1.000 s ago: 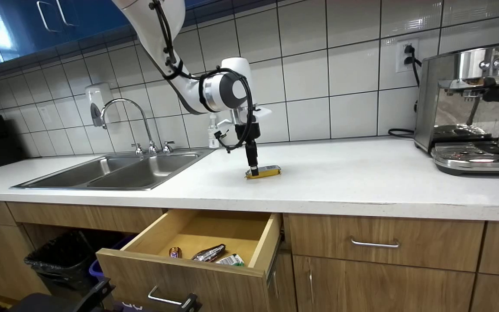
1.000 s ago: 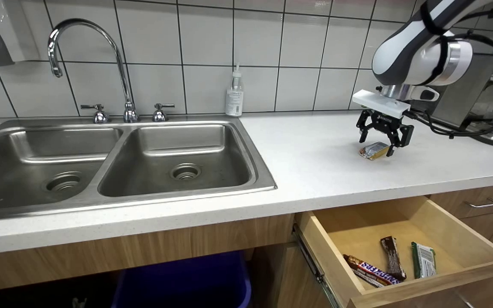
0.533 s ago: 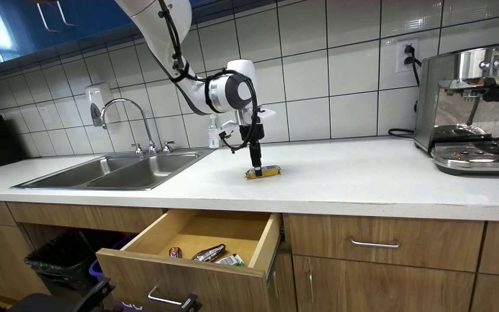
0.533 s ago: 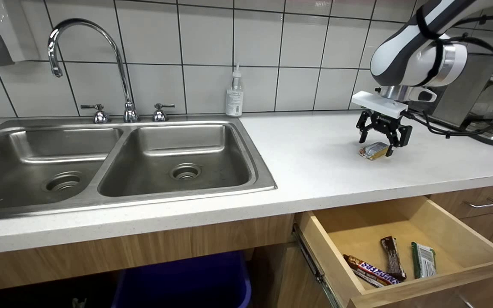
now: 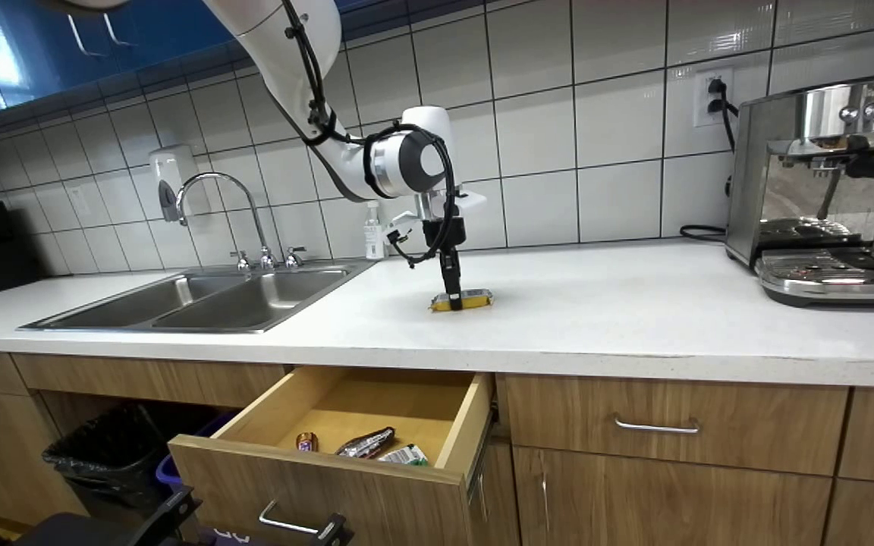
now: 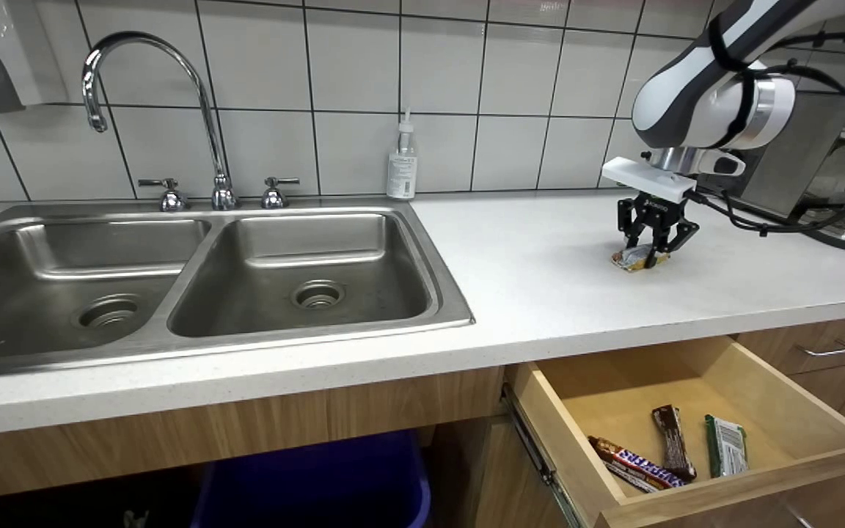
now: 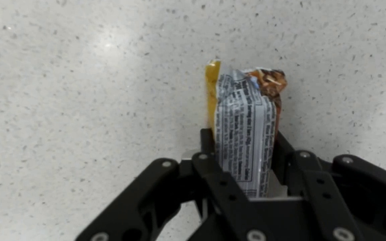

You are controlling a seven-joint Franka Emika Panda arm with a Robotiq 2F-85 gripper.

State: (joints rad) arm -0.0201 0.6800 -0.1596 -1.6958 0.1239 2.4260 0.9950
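In both exterior views the arm [image 5: 285, 72] slants down from the upper edge to a bent wrist [image 5: 414, 161]. Black cables [image 5: 321, 121] run strapped along the arm and loop out beside the wrist. Below, the tool [image 7: 243, 138] points nearly straight down, leaning only slightly. In the wrist view it enters from the lower edge, its two fingers [image 7: 285, 155] facing each other in a grip, the tips [image 7: 207, 142] a little apart, the black linkages [image 7: 152, 184] splayed outward behind them.
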